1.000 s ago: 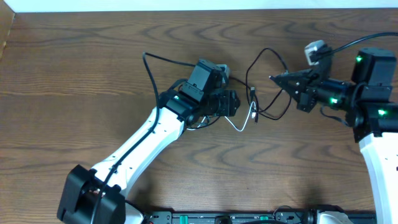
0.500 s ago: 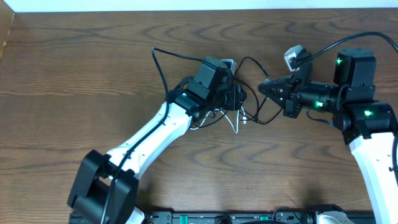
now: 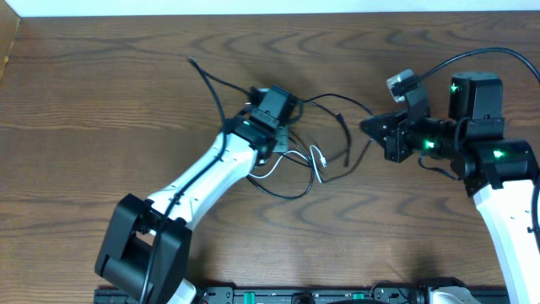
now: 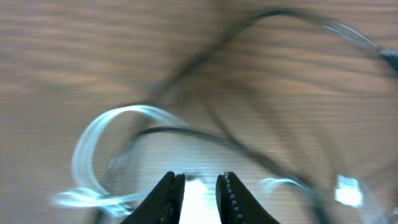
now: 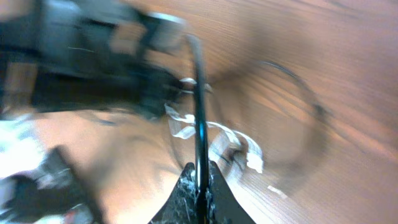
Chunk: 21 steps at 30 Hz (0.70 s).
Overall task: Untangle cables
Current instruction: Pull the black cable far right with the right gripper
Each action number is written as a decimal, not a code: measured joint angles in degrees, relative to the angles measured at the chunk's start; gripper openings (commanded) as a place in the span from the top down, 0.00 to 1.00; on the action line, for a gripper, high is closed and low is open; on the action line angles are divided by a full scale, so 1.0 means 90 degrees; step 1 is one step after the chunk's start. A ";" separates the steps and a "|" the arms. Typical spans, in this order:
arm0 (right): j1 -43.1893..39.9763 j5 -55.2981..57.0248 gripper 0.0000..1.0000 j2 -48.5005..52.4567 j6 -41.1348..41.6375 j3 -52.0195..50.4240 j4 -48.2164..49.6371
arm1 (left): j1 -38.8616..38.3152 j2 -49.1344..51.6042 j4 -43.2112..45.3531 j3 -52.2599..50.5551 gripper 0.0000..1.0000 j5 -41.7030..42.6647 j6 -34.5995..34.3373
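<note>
Thin cables lie tangled mid-table. A white cable (image 3: pixel 297 154) curls beside my left gripper (image 3: pixel 278 139); in the left wrist view its loop (image 4: pixel 87 143) is blurred, and my left gripper (image 4: pixel 202 183) has its jaws a narrow gap apart. My right gripper (image 3: pixel 369 125) is shut on a black cable (image 3: pixel 337 105), which runs straight up out of the closed jaws (image 5: pixel 200 171) in the right wrist view. Another black cable (image 3: pixel 207 80) hangs at the right of the tangle. A black loop (image 3: pixel 344 139) hangs between the two grippers.
The thick black cord (image 3: pixel 472 55) of the right arm arches over the upper right. The table's far edge (image 3: pixel 270 13) runs along the top, and its left edge (image 3: pixel 8 59) is at the upper left. Wood shows left of the left arm.
My left gripper has pulled back left and its jaws have narrowed. The right gripper has drawn slightly left. The bundle has spread out, and a black end hangs at its right.
</note>
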 measured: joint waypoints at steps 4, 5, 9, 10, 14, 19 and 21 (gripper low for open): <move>-0.0221 0.1673 0.99 0.0000 0.0648 0.0000 -0.0435 | 0.0491 -0.0005 -0.0491 0.0000 0.85 -0.0588 -0.0058; -0.0333 0.2166 0.99 0.0000 0.0848 0.0000 -0.0556 | 0.0639 -0.0010 -0.0571 0.0000 0.85 -0.0685 -0.0092; -0.0658 0.3298 0.99 0.0000 0.1207 0.0000 -0.0821 | 0.1129 -0.0097 -0.0675 0.0000 0.85 -0.0814 -0.0131; -0.0741 0.3495 0.99 0.0000 0.1260 0.0000 -0.0852 | 0.1229 -0.0148 -0.0670 0.0000 0.85 -0.0809 -0.0136; -0.0860 0.3966 0.99 0.0000 0.1394 0.0000 -0.0867 | 0.1411 -0.0427 -0.0651 0.0000 0.92 -0.0537 -0.0151; -0.0882 0.4138 0.99 0.0000 0.1435 0.0000 -0.0867 | 0.1423 -0.0855 -0.0425 0.0000 0.92 0.0321 -0.0087; -0.0884 0.4170 0.99 0.0000 0.1440 0.0000 -0.0869 | 0.1423 -0.1088 -0.0204 0.0000 0.92 0.0857 0.0029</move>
